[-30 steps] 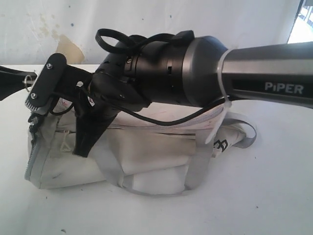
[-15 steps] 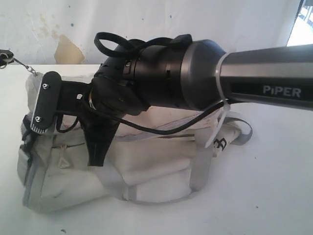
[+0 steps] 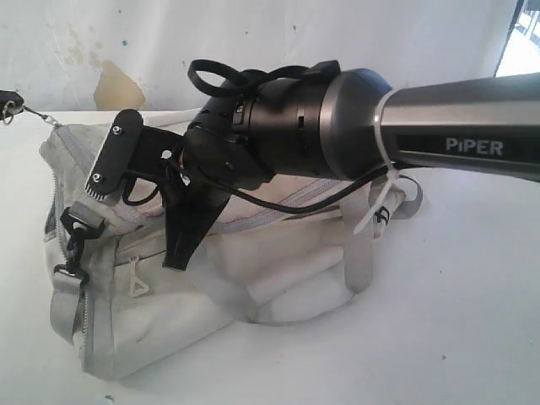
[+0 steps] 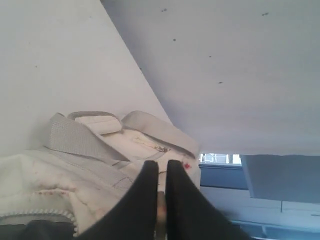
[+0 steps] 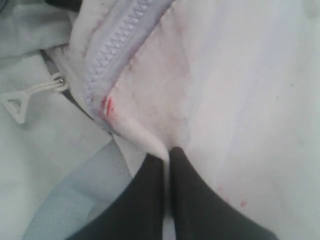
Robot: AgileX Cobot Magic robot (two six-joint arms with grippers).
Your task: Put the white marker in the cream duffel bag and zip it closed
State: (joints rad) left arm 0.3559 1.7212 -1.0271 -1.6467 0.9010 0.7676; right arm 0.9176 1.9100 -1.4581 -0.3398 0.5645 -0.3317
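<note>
The cream duffel bag (image 3: 169,312) is made of soft, matt, stained cloth, with straps (image 3: 361,257) of coarse woven webbing. The arm housing (image 3: 295,126) is finished in glossy black and satin grey, the table (image 3: 456,337) in smooth matt white.

"What's different?"
"The bag's (image 3: 169,312) left end has lifted and swung toward the worktop's (image 3: 439,337) near edge. Its black clip (image 3: 80,221) now shows."
"And the arm?"
"The right gripper (image 5: 167,154), pinching the fabric, has shifted rightward."
</note>
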